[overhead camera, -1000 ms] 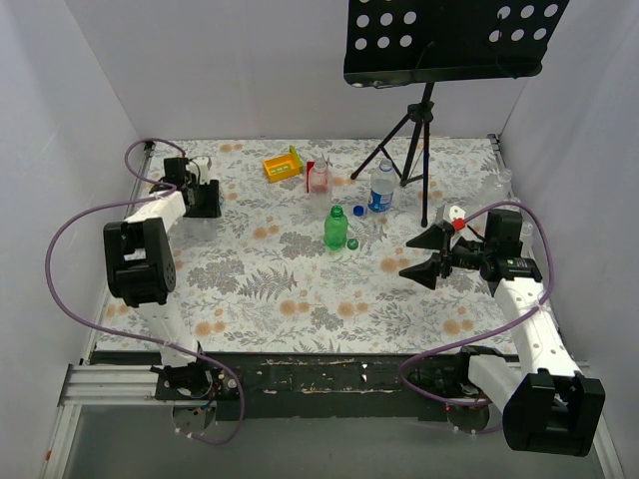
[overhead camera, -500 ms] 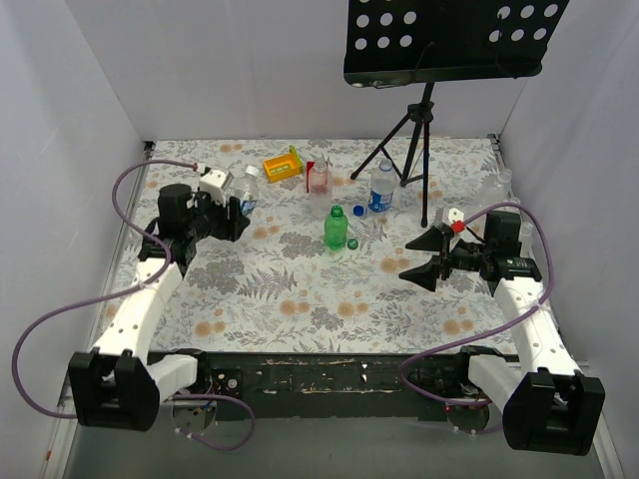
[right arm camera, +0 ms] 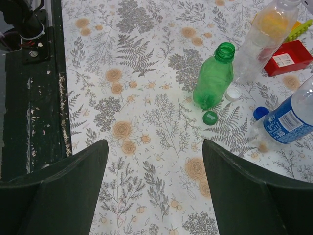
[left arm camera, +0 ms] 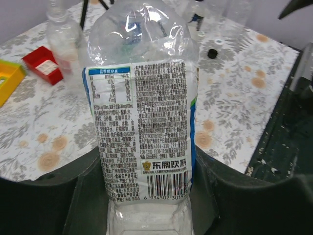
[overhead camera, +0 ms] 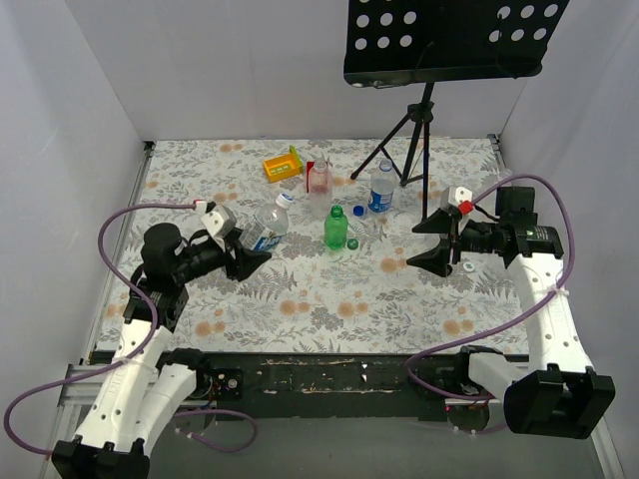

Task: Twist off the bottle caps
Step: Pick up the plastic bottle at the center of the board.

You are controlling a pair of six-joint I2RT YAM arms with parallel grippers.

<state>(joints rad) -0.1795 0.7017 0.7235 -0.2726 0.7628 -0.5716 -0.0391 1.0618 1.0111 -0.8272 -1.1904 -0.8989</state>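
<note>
LEFT: the left gripper (overhead camera: 248,254) clamps the base of a clear labelled bottle (overhead camera: 266,228), which is tilted and has its cap (overhead camera: 285,200) seemingly on. The right gripper (overhead camera: 431,242) hangs spread and empty. At centre, the green bottle (overhead camera: 335,228) stands open with its green cap (overhead camera: 352,242) beside it.

Inside the dark left gripper (left arm camera: 146,191), the clear bottle (left arm camera: 144,122) is showing a white, blue-edged label. Ahead of the right gripper (right arm camera: 154,147), a green bottle (right arm camera: 213,78) is standing on grey-fern, orange-flower cloth (right arm camera: 146,122) beside a green cap (right arm camera: 210,117) and a seemingly white cap (right arm camera: 233,93).
</note>
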